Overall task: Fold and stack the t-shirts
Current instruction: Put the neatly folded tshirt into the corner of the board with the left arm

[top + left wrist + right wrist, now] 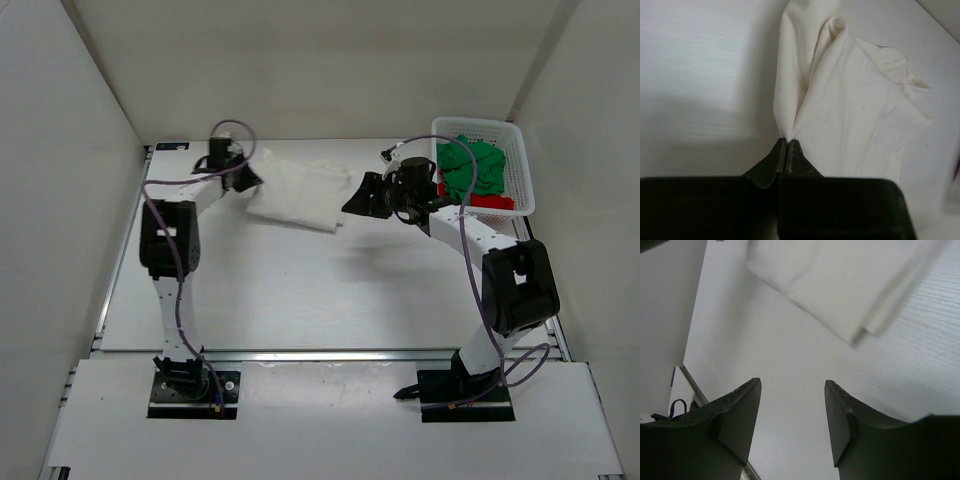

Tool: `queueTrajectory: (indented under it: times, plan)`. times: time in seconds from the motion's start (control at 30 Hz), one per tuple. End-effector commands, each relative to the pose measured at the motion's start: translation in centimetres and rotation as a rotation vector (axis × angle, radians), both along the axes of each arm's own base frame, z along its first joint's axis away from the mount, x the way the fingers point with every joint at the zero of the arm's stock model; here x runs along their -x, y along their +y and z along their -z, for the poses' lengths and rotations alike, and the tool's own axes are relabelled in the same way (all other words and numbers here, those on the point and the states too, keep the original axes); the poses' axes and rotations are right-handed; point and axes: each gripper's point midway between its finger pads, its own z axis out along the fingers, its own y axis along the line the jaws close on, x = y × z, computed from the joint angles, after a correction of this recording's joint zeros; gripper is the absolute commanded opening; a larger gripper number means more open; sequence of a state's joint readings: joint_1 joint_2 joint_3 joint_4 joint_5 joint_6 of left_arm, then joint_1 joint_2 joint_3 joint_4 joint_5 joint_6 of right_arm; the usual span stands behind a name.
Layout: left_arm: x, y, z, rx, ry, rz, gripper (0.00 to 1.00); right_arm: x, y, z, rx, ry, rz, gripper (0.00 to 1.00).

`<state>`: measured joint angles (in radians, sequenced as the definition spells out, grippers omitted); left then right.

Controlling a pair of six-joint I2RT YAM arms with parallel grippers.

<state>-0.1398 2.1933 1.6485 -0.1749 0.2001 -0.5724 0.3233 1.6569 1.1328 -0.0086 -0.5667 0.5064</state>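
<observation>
The white t-shirt lies partly folded at the back middle of the table. My left gripper is shut on its left edge; in the left wrist view the cloth rises in a pinched fold out of the closed gripper. My right gripper is open and empty, just off the shirt's right edge; the right wrist view shows the shirt's corner beyond its gripper. The green t-shirt and the red t-shirt lie bunched in the basket.
The white lattice basket stands at the back right, beside the right arm. White walls close the table on the left, back and right. A metal rail runs along the table's near edge.
</observation>
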Motion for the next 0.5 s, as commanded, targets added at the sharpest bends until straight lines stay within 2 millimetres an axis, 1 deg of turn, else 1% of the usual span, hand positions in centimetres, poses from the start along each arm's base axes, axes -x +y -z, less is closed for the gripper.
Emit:
queueTrajectory:
  times: [0.0,0.03,0.07,0.1,0.13,0.17,0.2,0.23,0.27,0.3,0.33,0.37,0.4,0.43,0.47]
  plan:
    - [0.5,15.2,-5.3,0.006,-0.094,-0.305,0.00,-0.7,0.9,-1.1,-0.052,-0.041,-0.045,0.52]
    - [1.7,16.4,-3.9,-0.005,-0.064,-0.330,0.00,-0.7,1.0,-1.1,-0.055,-0.038,-0.048,0.51]
    - [2.8,19.0,-3.5,-0.014,-0.055,-0.394,0.00,-0.4,1.4,-0.9,-0.063,-0.031,-0.063,0.51]
    - [3.4,21.7,-4.0,-0.024,-0.077,-0.457,0.00,-0.2,1.7,-0.7,-0.058,-0.030,-0.076,0.50]
    - [4.4,22.2,-3.0,-0.010,-0.066,-0.480,0.00,0.0,2.0,-0.8,-0.066,-0.033,-0.086,0.50]
    - [5.6,23.6,-1.8,0.015,-0.039,-0.522,0.00,0.2,2.2,-0.7,-0.071,-0.031,-0.099,0.50]
    - [5.8,25.0,-1.6,0.032,-0.056,-0.554,0.00,0.6,2.6,-0.8,-0.074,-0.031,-0.113,0.50]
    - [6.2,25.1,-0.4,0.062,-0.033,-0.558,0.00,0.7,2.8,-0.7,-0.073,-0.033,-0.121,0.50]
    - [6.6,25.9,0.6,0.080,-0.001,-0.580,0.00,1.2,3.4,-0.9,-0.071,-0.037,-0.138,0.50]
    - [6.6,26.7,0.7,0.095,0.001,-0.604,0.00,1.4,3.5,-0.8,-0.069,-0.030,-0.137,0.49]
    - [6.8,27.0,1.5,0.095,0.023,-0.618,0.00,1.6,3.5,-0.5,-0.058,-0.029,-0.144,0.50]
    - [7.1,27.8,2.0,0.095,0.029,-0.652,0.00,1.9,3.9,-0.5,-0.053,-0.033,-0.152,0.50]
    - [7.6,27.7,2.6,0.108,0.040,-0.676,0.00,1.8,3.9,-0.4,-0.047,-0.034,-0.151,0.50]
    - [7.6,28.0,3.0,0.122,0.033,-0.691,0.01,2.2,4.3,-0.6,-0.047,-0.038,-0.168,0.50]
    - [7.8,28.3,3.7,0.155,0.034,-0.722,0.02,2.4,4.5,-0.3,-0.043,-0.023,-0.175,0.51]
